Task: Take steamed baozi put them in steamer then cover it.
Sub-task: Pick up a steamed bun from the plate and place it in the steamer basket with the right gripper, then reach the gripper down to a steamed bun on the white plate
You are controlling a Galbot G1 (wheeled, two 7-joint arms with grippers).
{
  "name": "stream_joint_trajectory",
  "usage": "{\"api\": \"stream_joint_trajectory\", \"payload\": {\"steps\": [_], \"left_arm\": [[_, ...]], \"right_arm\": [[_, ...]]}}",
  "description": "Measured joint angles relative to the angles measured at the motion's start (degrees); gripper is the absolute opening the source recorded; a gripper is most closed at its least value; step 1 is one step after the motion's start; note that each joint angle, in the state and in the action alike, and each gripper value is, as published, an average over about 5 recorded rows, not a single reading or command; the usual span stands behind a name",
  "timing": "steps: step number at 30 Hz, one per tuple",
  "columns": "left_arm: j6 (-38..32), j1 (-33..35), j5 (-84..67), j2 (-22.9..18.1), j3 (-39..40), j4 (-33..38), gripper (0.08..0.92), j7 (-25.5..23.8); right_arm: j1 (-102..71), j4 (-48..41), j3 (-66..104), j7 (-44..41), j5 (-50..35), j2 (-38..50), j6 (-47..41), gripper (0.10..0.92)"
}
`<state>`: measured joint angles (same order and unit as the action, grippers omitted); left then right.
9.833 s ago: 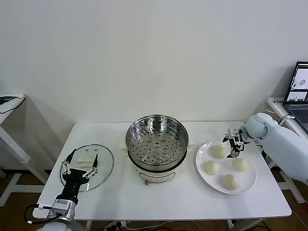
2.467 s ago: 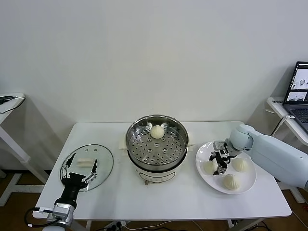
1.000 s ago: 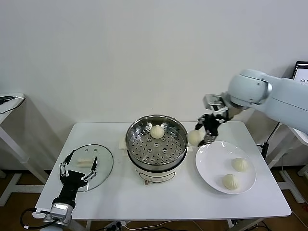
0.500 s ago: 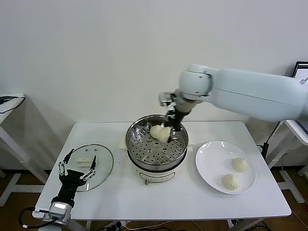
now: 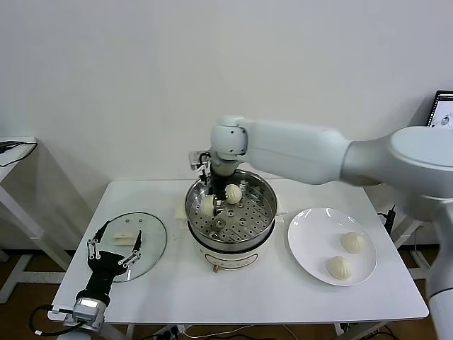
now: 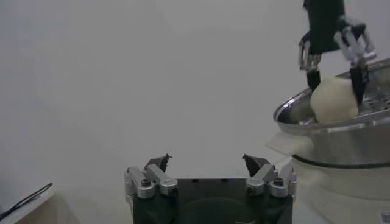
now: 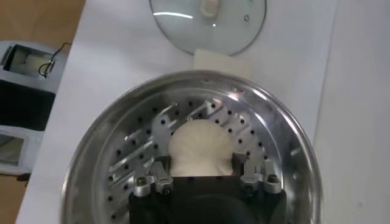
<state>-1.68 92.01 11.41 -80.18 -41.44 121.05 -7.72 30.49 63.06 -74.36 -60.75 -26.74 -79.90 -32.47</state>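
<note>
The steamer (image 5: 262, 212) stands mid-table, a shiny steel pot with a perforated tray. One baozi (image 5: 232, 193) lies on the tray at the back. My right gripper (image 5: 209, 200) reaches into the pot's left side, shut on a second baozi (image 5: 207, 208) (image 7: 200, 143); whether it touches the tray I cannot tell. In the right wrist view the right gripper (image 7: 205, 163) has a finger on each side of the bun. Two more baozi (image 5: 352, 242) (image 5: 340, 267) sit on the white plate (image 5: 311, 237). The glass cover (image 5: 152, 237) lies flat at the left, with my open left gripper (image 5: 113, 253) (image 6: 209, 165) above its near edge.
My right arm (image 5: 304, 152) stretches across above the table's back right part and the steamer's rim. A laptop (image 5: 444, 113) sits on a side table at the far right. Another side table (image 5: 14, 145) stands at the far left.
My right gripper has carried the baozi from over the steamer's back to its left side and lower into the pot. The left arm has stayed put.
</note>
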Motion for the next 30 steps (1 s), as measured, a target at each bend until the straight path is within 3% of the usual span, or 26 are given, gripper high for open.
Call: {"api": "stream_joint_trajectory", "payload": {"steps": [8, 13, 17, 23, 30], "left_arm": [[-0.06, -0.09, 0.0, 0.04, 0.12, -0.38, 0.823, -0.05], [-0.12, 0.03, 0.01, 0.11, -0.09, -0.67, 0.823, -0.12], [-0.15, 0.14, 0.09, 0.01, -0.03, -0.68, 0.823, -0.09], [-0.12, 0.38, 0.45, -0.27, 0.33, -0.29, 0.823, 0.06], [0.05, 0.66, 0.67, -0.28, 0.3, 0.37, 0.823, 0.18]], "right_arm": [[-2.9, -3.41, 0.82, -0.07, 1.74, -2.56, 0.13, 0.683], [-3.26, -3.83, 1.07, 0.03, 1.81, -2.73, 0.05, 0.79], [-2.51, -2.65, 0.96, -0.15, 1.29, -1.47, -0.12, 0.82], [1.18, 2.37, 0.85, -1.05, -0.09, 4.56, 0.23, 0.823], [6.54, 11.17, 0.99, -3.59, -0.28, 18.08, 2.22, 0.823]]}}
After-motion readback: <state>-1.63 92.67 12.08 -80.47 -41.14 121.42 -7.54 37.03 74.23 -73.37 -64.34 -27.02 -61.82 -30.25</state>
